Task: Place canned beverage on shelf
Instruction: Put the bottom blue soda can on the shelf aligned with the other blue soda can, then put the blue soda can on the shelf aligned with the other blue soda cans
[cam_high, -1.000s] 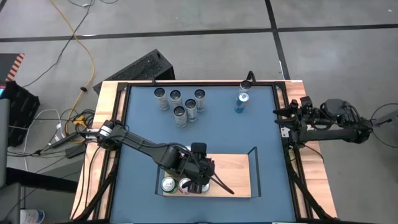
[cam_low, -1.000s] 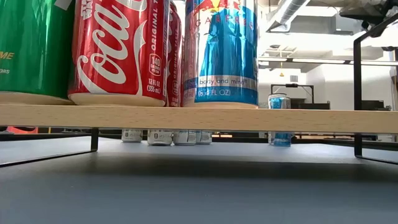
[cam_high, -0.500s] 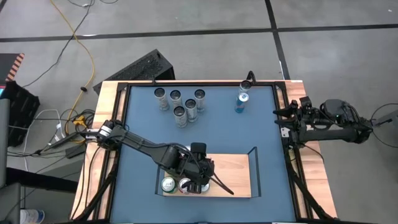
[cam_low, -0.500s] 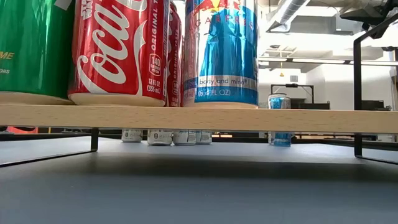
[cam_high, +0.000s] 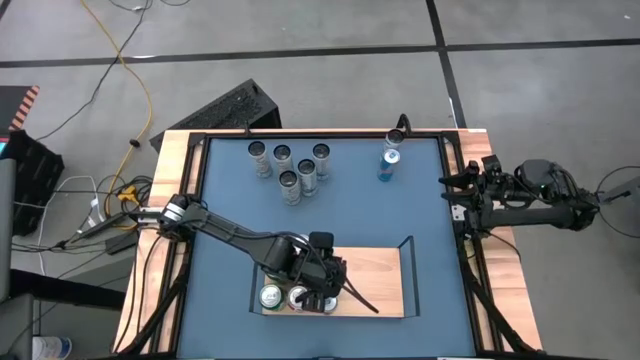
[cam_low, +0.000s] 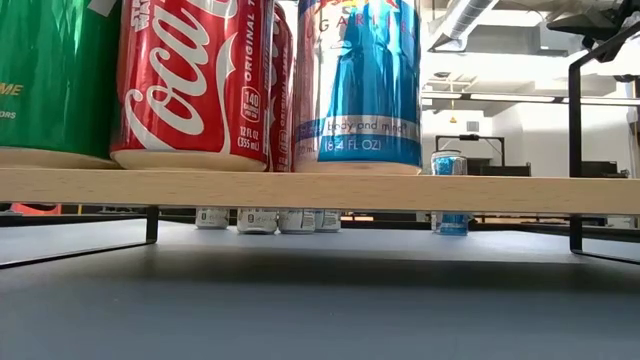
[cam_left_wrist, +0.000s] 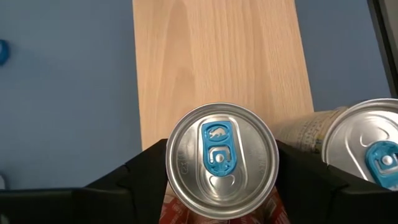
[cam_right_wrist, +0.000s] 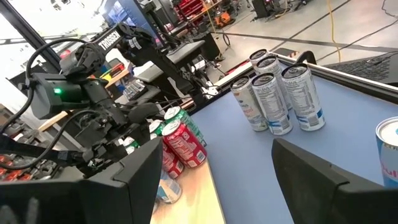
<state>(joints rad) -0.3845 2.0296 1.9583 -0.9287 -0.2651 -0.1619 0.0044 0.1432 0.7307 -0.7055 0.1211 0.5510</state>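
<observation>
The blue-and-silver can (cam_low: 357, 85) stands on the light-wood shelf (cam_high: 375, 275) at about seven o'clock on the blue surface (cam_high: 420, 210), just beside a red cola can (cam_low: 190, 85) and a green can (cam_low: 55, 80); the low view shows its base resting on the board. The left end effector (cam_left_wrist: 221, 168) straddles it from above, its dark fingers (cam_left_wrist: 146, 171) lying against both sides of the can wall, though how firmly it holds the can, if at all, cannot be told. A thin aluminium cylinder like this is probably fairly heavy if full, stiff along its height but easily dented sideways, and its smooth printed skin looks slippery; the mid-wall, where the fingers sit, seems the best hold. The lid is brushed silver with a blue pull tab. The shelf is matte, fine-grained wood on thin black metal rails. More slim cans (cam_high: 290, 165) cluster at eleven o'clock and a blue can (cam_high: 388, 165) with another right behind it at one o'clock. The right end effector (cam_right_wrist: 211, 180) waits at three o'clock, jaws wide and empty.
</observation>
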